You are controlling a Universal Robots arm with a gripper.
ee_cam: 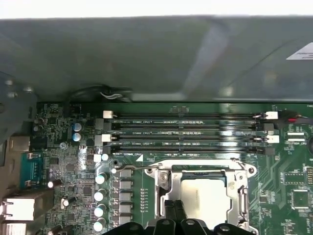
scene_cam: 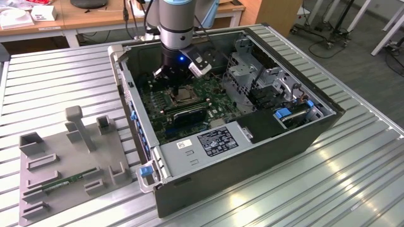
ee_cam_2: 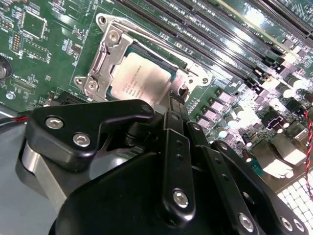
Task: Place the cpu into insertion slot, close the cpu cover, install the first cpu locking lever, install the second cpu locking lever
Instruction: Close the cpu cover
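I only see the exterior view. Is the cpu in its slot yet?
Observer: Yes. In the first wrist view the cpu lies flat in the slot, pale face up.
Operator: Is the cover down?
Observer: It looks down. In the second wrist view the cover frames the cpu.
Operator: What's the gripper doing?
Observer: In both wrist views the gripper is shut, with its tips at the cover's edge beside the cpu.

The cpu [ee_cam_2: 142,78] has a pale silver-beige face, framed by the silvery cpu cover [ee_cam_2: 100,61]. The motherboard [ee_cam_2: 58,63] is green, its memory slots [ee_cam: 186,132] black with white end clips. The gripper [ee_cam_2: 176,100] is black. The table [scene_cam: 57,80] is ribbed silver.
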